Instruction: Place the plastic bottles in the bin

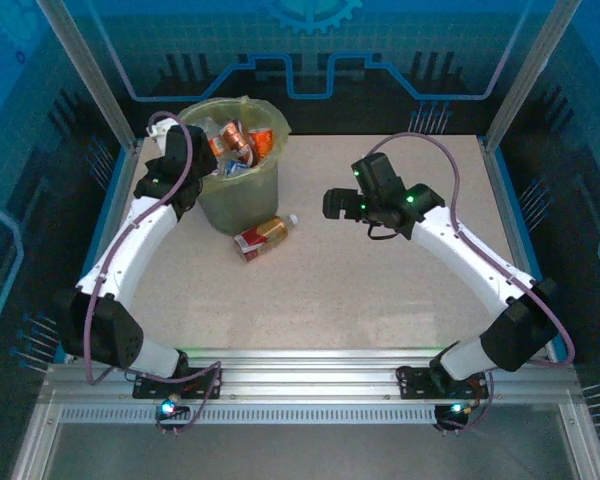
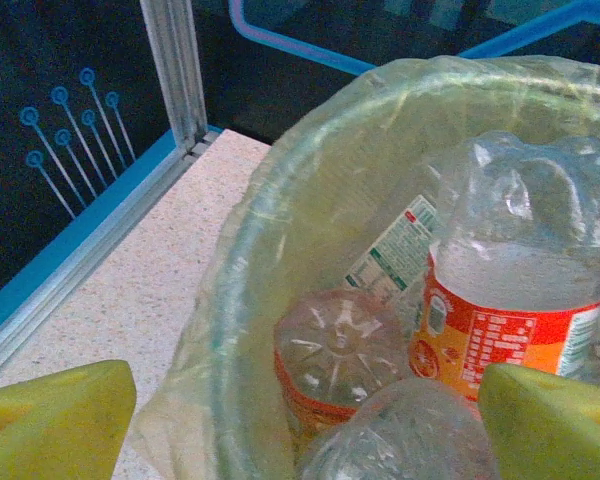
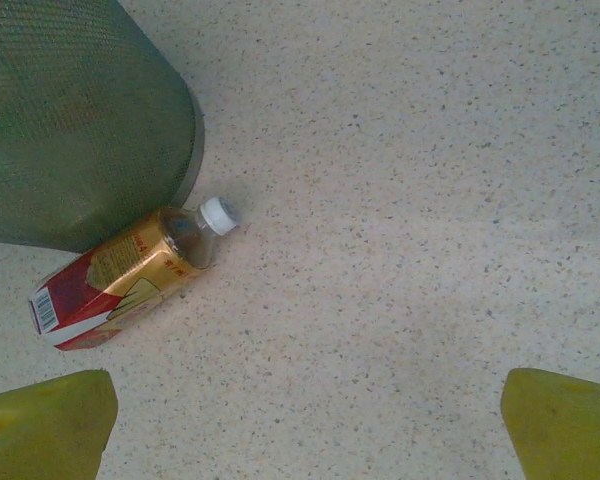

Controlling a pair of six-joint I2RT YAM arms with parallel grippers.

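One red-and-gold bottle (image 3: pixel 130 275) lies on the table (image 1: pixel 380 290) just beside the bin (image 1: pixel 242 200), at least three bottles (image 2: pixel 500 300) inside it; left gripper (image 2: pixel 300 420) and right gripper (image 3: pixel 305 425) both spread wide, empty.

We see both arms built alike: left arm (image 1: pixel 130 250) and right arm (image 1: pixel 470 250) have smooth white link shells w/ bulky black joint housings (image 1: pixel 105 335) at elbow and shoulder. A purple cable (image 1: pixel 92 290) runs base to wrist on each, looping loose in places. Left gripper (image 1: pixel 185 150) and right gripper (image 1: pixel 335 203) have boxy black bodies; the right wrist carries green LEDs (image 1: pixel 410 200). Up close, left fingers (image 2: pixel 50 425) and right fingers (image 3: pixel 565 425) are blunt yellow-green wedges, matte, no markings. Black bases (image 1: pixel 175 385) sit at the worktop (image 1: pixel 380 290) near edge, w/ small status lights (image 1: pixel 165 410) below.
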